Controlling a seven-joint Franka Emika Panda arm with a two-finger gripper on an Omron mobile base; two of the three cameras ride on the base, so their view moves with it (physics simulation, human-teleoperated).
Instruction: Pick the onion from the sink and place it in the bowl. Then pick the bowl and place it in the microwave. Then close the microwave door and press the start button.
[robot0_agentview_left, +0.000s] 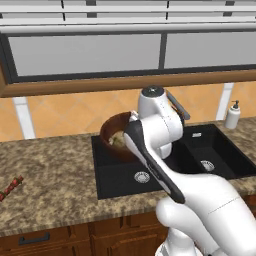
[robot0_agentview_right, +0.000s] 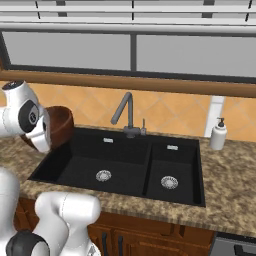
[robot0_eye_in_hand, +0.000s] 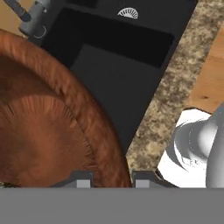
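While tilted above the black sink (robot0_agentview_right: 125, 160), a reddish-brown wooden bowl (robot0_eye_in_hand: 48, 127) hangs lifted.
Gripper (robot0_eye_in_hand: 107, 178) fingers pinch its thick, grained rim between them.

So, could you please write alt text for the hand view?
The wooden bowl fills the left side, its thick rim clamped between the gripper fingers. Beyond it lie the black sink basins and a strip of speckled counter.

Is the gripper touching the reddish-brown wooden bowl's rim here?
Touching. In the hand view the gripper has one dark fingertip on each side of the thick rim of the reddish-brown wooden bowl, which hangs lifted over the black sink.
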